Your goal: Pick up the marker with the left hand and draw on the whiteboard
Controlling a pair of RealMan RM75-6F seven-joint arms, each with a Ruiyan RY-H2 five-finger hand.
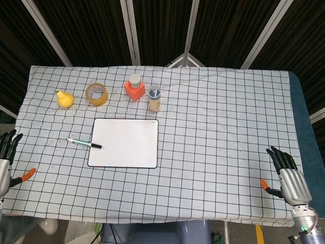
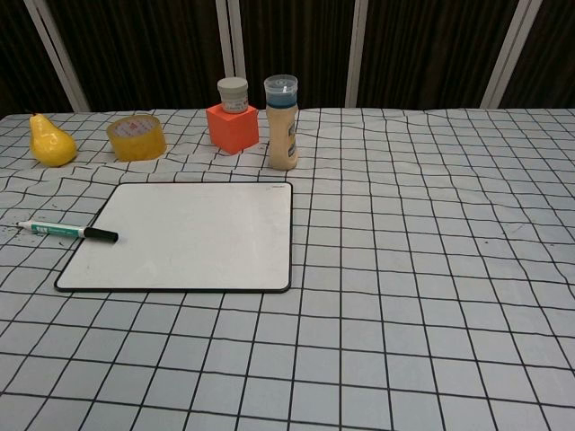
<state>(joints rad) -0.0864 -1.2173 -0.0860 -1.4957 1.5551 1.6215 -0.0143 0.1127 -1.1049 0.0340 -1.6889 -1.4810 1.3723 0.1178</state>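
A blank whiteboard (image 1: 124,143) (image 2: 181,235) with a black rim lies flat on the checked tablecloth, left of centre. A marker (image 1: 84,143) (image 2: 66,232) with a white-green barrel and black cap lies across the board's left edge, cap end on the board. My left hand (image 1: 7,161) hovers over the table's left edge, fingers spread, holding nothing, well left of the marker. At the right front corner my right hand (image 1: 287,175) hovers open too. The chest view shows neither hand.
Behind the board stand a yellow pear (image 1: 64,98) (image 2: 50,141), a roll of yellow tape (image 1: 96,94) (image 2: 137,136), an orange block with a small jar on it (image 1: 134,87) (image 2: 233,118), and a bottle (image 1: 155,98) (image 2: 282,123).
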